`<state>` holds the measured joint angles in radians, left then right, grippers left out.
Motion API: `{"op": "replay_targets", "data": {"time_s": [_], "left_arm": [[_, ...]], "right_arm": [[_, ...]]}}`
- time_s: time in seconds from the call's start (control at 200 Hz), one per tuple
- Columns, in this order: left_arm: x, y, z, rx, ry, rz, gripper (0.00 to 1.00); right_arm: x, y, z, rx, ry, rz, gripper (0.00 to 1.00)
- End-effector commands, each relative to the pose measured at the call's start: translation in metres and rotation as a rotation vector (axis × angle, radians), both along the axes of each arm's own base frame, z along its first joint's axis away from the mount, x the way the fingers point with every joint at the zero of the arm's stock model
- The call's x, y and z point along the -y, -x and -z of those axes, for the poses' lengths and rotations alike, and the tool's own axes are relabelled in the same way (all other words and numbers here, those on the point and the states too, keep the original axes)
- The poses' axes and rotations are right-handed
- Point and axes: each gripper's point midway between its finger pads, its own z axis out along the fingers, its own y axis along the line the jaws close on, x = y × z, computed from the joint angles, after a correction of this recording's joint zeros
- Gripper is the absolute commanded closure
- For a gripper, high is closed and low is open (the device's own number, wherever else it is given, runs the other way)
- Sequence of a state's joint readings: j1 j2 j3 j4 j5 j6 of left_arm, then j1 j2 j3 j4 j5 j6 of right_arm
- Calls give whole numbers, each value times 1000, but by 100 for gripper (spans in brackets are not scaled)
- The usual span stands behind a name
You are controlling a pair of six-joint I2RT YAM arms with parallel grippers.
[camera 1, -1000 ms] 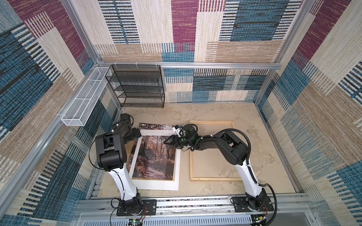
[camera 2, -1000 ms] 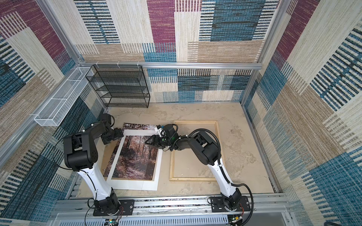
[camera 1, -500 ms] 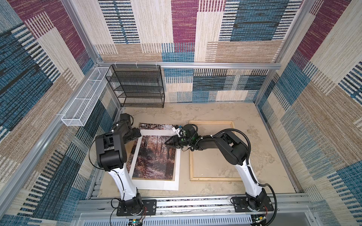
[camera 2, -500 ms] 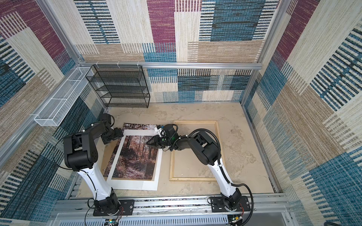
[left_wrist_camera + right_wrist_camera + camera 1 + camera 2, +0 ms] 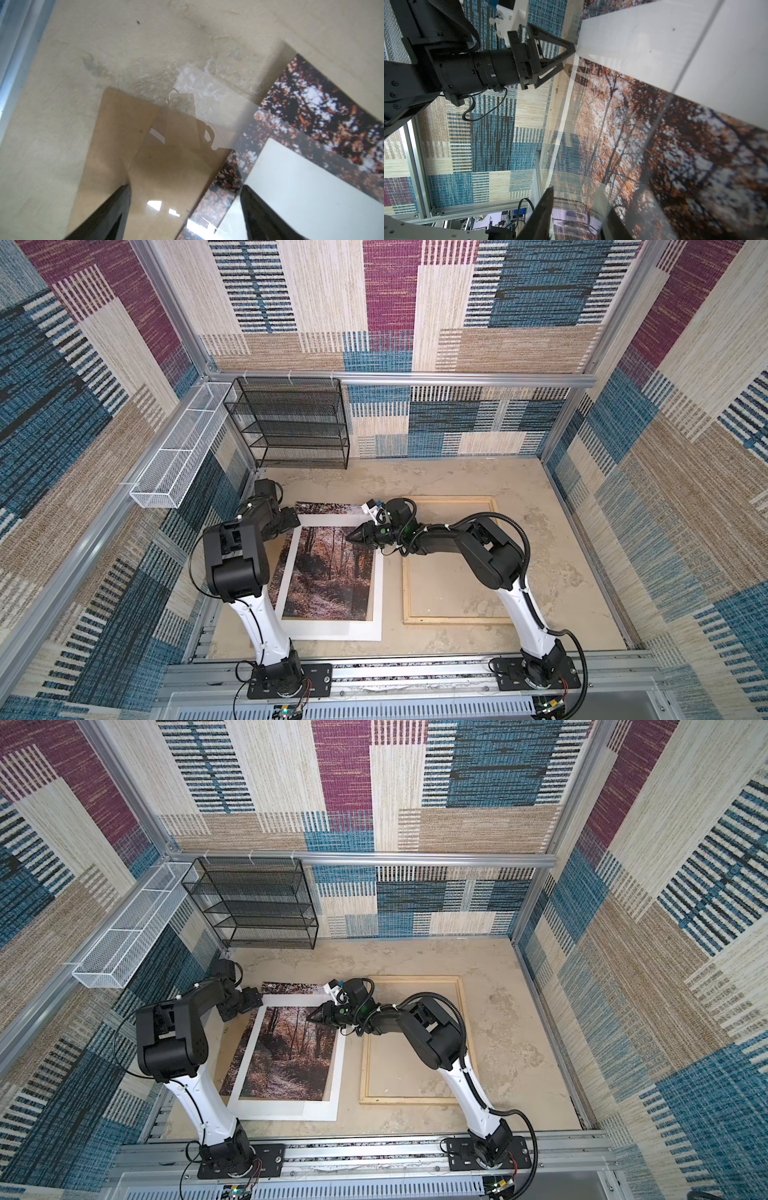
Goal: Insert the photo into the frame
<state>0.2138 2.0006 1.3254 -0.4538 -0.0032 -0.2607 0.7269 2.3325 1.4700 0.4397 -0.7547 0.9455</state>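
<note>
Both top views: the photo (image 5: 328, 572) (image 5: 286, 1052) lay flat on the counter (image 5: 561, 551) under a white mat (image 5: 332, 630), at 9 o'clock of the frame (image 5: 457, 619) (image 5: 407, 1099).

Left wrist view: the left hand (image 5: 185, 187) stood wide over a brown backing board (image 5: 116, 145).

Right wrist view: the right hand (image 5: 580, 199) stood narrow over the photo; grip could not be determined.

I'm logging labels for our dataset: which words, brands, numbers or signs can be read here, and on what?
None can be read. The photo, the white mat, the frame and the robot arms show no print; the lab gear beyond the cell, seen in the right wrist view, is too blurred to tell.
</note>
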Motion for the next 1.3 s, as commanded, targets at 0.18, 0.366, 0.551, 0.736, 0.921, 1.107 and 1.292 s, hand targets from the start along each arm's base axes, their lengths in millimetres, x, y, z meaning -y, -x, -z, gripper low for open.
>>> {"op": "replay_targets", "data": {"time_s": [0.18, 0.366, 0.551, 0.736, 0.921, 1.107, 1.292], "left_arm": [[39, 28, 26, -117, 210, 46, 15], [39, 28, 22, -104, 209, 45, 15], [39, 25, 11, -68, 201, 44, 15], [38, 26, -1, -39, 187, 44, 15], [38, 28, -14, -6, 175, 43, 15], [37, 28, -31, 57, 155, 49, 16], [37, 28, -51, 128, 144, 40, 16]], "right_arm": [[-6, -5, 0, -8, 3, -2, 74], [-7, -7, -1, 24, 26, -11, 82], [-9, -8, -2, 59, 50, -42, 88], [-16, -11, -13, 75, 27, -71, 94], [-12, -17, -22, 91, 19, -84, 99], [6, -22, -41, 124, -17, -115, 100], [26, -27, -54, 173, -27, -132, 100]]}}
